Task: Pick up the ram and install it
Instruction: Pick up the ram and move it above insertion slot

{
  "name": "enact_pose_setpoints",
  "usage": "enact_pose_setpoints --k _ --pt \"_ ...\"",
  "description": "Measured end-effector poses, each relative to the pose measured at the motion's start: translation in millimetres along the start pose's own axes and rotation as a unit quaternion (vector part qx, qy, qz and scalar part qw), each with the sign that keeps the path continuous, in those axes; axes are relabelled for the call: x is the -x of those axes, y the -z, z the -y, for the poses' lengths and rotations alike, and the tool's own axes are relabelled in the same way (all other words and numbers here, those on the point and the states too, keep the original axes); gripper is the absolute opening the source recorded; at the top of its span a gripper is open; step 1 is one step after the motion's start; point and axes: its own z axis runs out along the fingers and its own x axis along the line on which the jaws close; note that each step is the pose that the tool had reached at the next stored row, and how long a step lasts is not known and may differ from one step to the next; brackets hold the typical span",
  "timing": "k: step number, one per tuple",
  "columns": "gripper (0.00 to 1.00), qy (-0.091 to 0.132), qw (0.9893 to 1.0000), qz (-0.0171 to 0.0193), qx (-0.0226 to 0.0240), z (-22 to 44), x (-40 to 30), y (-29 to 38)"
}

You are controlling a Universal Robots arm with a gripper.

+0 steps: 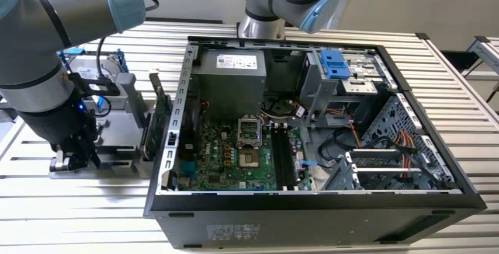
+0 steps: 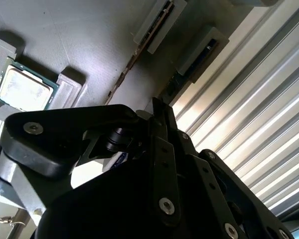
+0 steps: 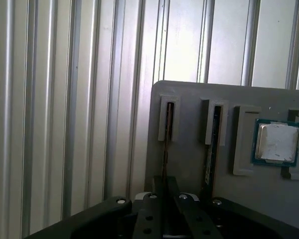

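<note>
Black linkage of the end effector [image 3: 165, 185] sits closest to the lens in both wrist views, lowered right onto the ram [image 3: 165, 139]. We cannot tell how far it is open, nor whether it has hold of the stick, because its own body hides the place where the two meet.

In the first wrist view the ram stands on edge in one slot of a gray holder [image 3: 189, 99], and its thin edge runs straight down into the end effector. The second wrist view shows the same thing: the ram [image 2: 133, 56] leads from its slot to the end effector [image 2: 158, 107].

A second stick [image 3: 211, 134] sits in the neighbouring slot, just beside the first and apart from it. A processor [image 3: 276, 143] lies in its own pocket further along the holder.

In the exterior view the end effector [image 1: 74, 160] is down over that holder, which lies on the ribbed desk [image 1: 78, 219] toward the edge at the exterior view's left. The open computer case [image 1: 312, 207] fills the middle of the desk, right beside the holder.

We judge the task to be at its start. The ram is in its slot, not yet lifted, so the pick is at best under way. The long dark sockets [image 1: 282, 155] on the board seem to us to carry no stick, so the whole install is left.
</note>
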Motion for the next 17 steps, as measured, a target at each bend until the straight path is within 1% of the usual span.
enact_pose_setpoints --k 12,17 --pt "0.0 0.0 1.0 0.0001 -0.0001 0.0 0.0 0.1" --pt "0.0 0.0 1.0 0.0002 -0.0001 0.0 -0.1 2.3"
